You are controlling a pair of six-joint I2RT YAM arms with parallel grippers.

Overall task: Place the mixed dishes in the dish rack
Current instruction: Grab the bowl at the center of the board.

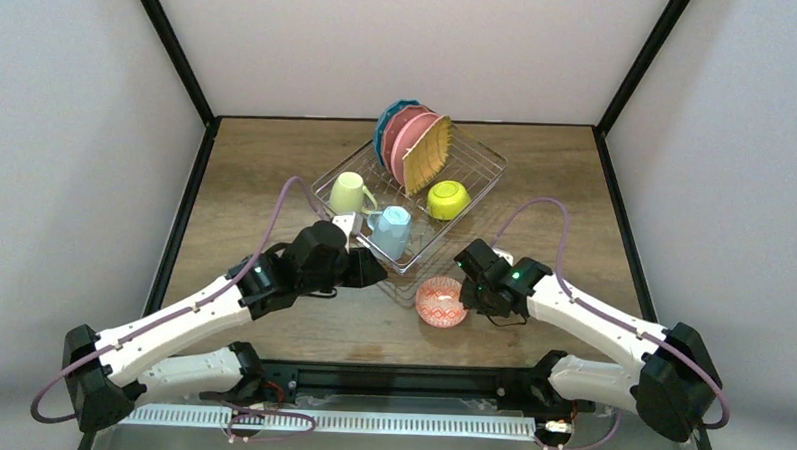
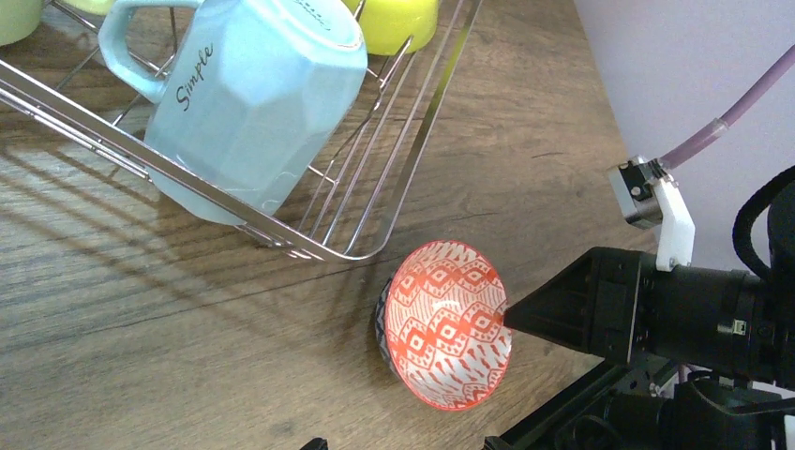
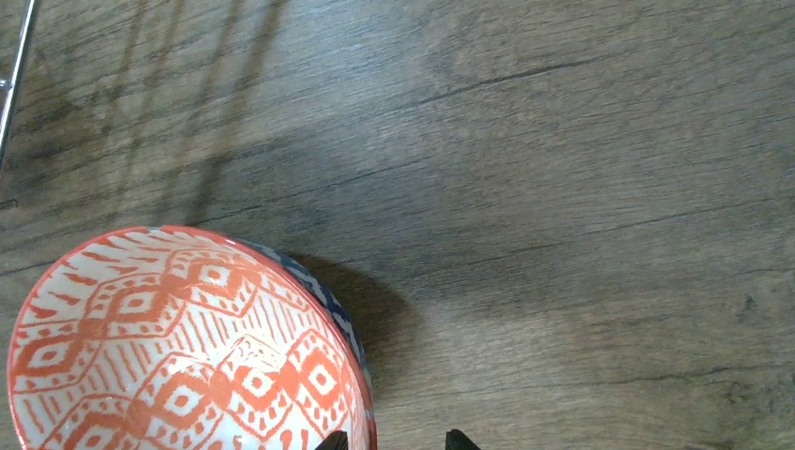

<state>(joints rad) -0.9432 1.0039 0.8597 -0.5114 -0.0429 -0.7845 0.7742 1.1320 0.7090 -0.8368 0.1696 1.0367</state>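
Observation:
The wire dish rack (image 1: pixel 476 173) holds upright blue and pink plates (image 1: pixel 403 135), a woven tan plate (image 1: pixel 429 151), a lime bowl (image 1: pixel 447 199), a pale green mug (image 1: pixel 348 193) and a light blue mug (image 1: pixel 391 231). A red-patterned bowl (image 1: pixel 441 302) sits on the table in front of the rack, the bowl's outside blue-patterned. My right gripper (image 3: pixel 396 441) is open and straddles the red bowl's (image 3: pixel 178 356) right rim, one finger inside and one outside. My left gripper (image 2: pixel 394 444) is open and empty, above the table left of the bowl (image 2: pixel 448 323).
The rack's front corner (image 2: pixel 356 251) lies just behind the bowl, with the blue mug (image 2: pixel 253 103) leaning on the rack's near rail. The right arm's wrist (image 2: pixel 656 314) is close beside the bowl. Black frame posts stand at the table's back corners.

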